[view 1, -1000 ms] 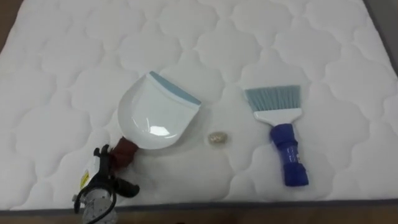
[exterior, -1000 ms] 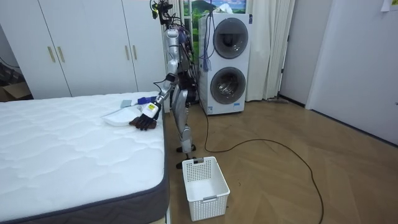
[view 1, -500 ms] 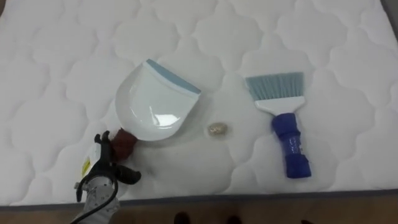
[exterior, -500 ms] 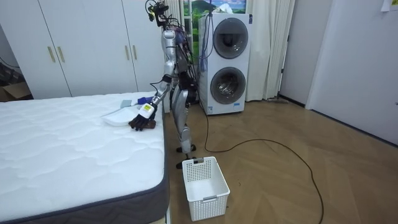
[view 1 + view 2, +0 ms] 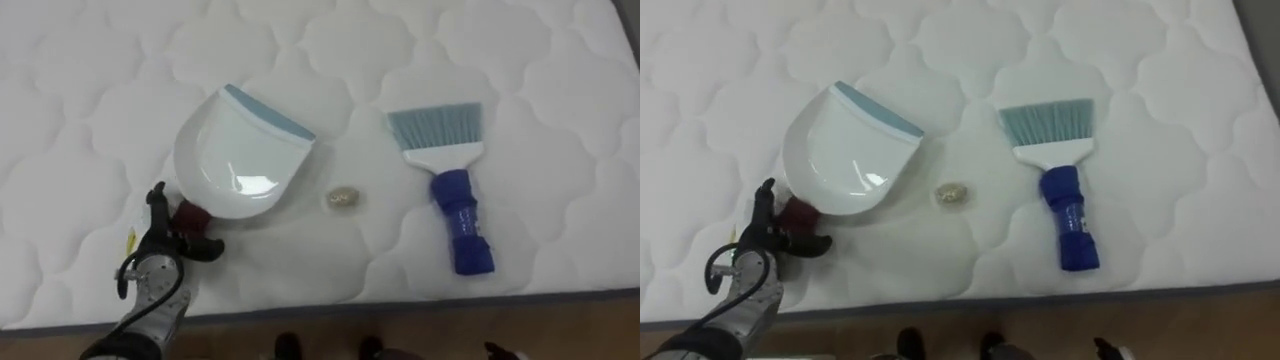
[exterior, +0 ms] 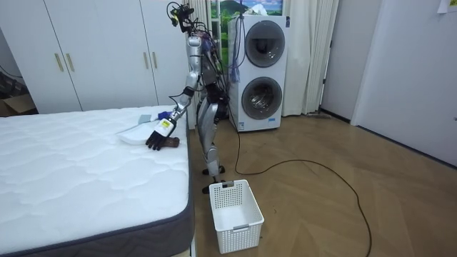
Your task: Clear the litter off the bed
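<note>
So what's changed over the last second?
The left hand has edged forward on the bed, so its open fingers now reach the dustpan's dark red handle without closing on it. In the room view the robot leans a little further forward. Dustpan, brush and small crumb lie as before.

Open mattress (image 5: 520, 60) between dustpan (image 5: 240, 150) and brush (image 5: 447, 180); only small lump (image 5: 343, 198) there.

No legible text or numbers

White basket (image 6: 235, 214) on the wooden floor (image 6: 321, 214); two stacked washing machines (image 6: 266, 71) beyond; white wardrobe (image 6: 93, 57).
</note>
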You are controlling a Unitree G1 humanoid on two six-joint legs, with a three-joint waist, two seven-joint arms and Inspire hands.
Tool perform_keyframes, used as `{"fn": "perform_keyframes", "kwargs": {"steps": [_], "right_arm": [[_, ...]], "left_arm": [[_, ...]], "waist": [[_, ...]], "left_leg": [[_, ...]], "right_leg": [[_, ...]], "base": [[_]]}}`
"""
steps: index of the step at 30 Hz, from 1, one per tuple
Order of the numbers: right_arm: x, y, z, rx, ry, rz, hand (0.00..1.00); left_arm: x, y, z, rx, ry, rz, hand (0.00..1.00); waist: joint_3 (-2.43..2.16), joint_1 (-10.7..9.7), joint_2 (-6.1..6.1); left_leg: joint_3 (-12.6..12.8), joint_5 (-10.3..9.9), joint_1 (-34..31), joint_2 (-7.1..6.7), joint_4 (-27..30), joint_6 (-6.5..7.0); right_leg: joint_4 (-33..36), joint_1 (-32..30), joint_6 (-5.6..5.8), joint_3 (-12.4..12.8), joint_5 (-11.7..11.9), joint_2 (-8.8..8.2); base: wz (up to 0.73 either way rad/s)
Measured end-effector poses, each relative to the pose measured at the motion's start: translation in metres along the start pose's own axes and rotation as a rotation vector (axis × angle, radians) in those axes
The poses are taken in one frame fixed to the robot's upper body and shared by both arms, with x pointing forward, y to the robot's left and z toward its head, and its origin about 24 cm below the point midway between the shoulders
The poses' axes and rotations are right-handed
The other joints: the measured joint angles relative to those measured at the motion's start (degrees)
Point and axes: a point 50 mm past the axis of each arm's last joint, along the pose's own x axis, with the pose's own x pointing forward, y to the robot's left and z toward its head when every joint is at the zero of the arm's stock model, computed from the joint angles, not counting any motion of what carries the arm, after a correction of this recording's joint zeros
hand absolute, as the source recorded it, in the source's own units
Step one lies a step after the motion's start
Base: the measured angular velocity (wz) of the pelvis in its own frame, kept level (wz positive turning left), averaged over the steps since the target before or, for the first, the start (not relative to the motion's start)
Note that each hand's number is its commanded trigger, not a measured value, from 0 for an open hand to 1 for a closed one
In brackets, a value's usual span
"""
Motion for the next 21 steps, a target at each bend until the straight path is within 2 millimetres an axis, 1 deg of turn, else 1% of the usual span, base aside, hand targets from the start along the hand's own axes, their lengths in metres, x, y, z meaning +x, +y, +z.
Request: {"fn": "perform_keyframes", "kwargs": {"steps": [2, 5, 8, 12, 15, 21], "right_arm": [[0.000, 0.001, 0.001, 0.000, 0.003, 0.003, 0.00], [0.000, 0.001, 0.000, -0.010, 0.008, 0.007, 0.00], [0.000, 0.001, 0.000, -0.016, 0.014, 0.007, 0.00], [0.000, 0.003, 0.000, -0.029, 0.022, 0.012, 0.00], [0.000, 0.003, -0.001, -0.040, 0.034, 0.008, 0.00], [0.000, 0.003, -0.001, -0.053, 0.040, -0.001, 0.00]], "left_arm": [[0.002, 0.005, -0.002, -0.006, 0.016, 0.012, 1.00], [0.005, 0.010, -0.003, 0.011, 0.028, 0.006, 1.00], [0.006, 0.009, -0.004, 0.024, 0.051, -0.019, 1.00], [0.005, 0.009, -0.010, -0.025, 0.113, -0.048, 1.00], [0.004, 0.004, -0.012, -0.034, 0.131, -0.092, 1.00], [0.003, 0.003, -0.012, -0.066, 0.143, -0.105, 1.00]], "waist": [[-0.01, 0.03, 0.01], [-0.01, -0.11, 0.01], [0.00, -0.33, 0.00], [0.03, -1.55, -0.06], [0.04, -1.67, -0.06], [0.04, -1.65, -0.08]], "left_leg": [[0.57, 0.00, -0.02, 0.03, -0.04, 0.01], [0.73, 0.00, -0.06, 0.05, -0.01, 0.01], [1.04, 0.00, -0.08, 0.03, 0.00, 0.05], [1.47, -0.06, -0.50, 0.00, 0.23, 0.14], [2.14, -0.11, -0.53, 0.07, 0.26, 0.22], [2.54, -0.16, -0.52, 0.13, 0.26, 0.30]], "right_leg": [[0.41, -0.42, 0.00, 0.17, -0.01, 0.01], [0.49, -0.42, 0.00, 0.08, -0.01, -0.09], [0.52, -0.43, 0.01, 0.13, -0.01, -0.33], [0.52, -0.61, 0.25, 0.01, -0.18, -0.58], [0.48, -0.64, 0.35, 0.15, -0.25, -0.68], [0.47, -0.64, 0.43, 0.15, -0.29, -0.72]], "base": [[-0.08], [0.01], [0.00], [0.03], [-0.01], [0.00]]}}
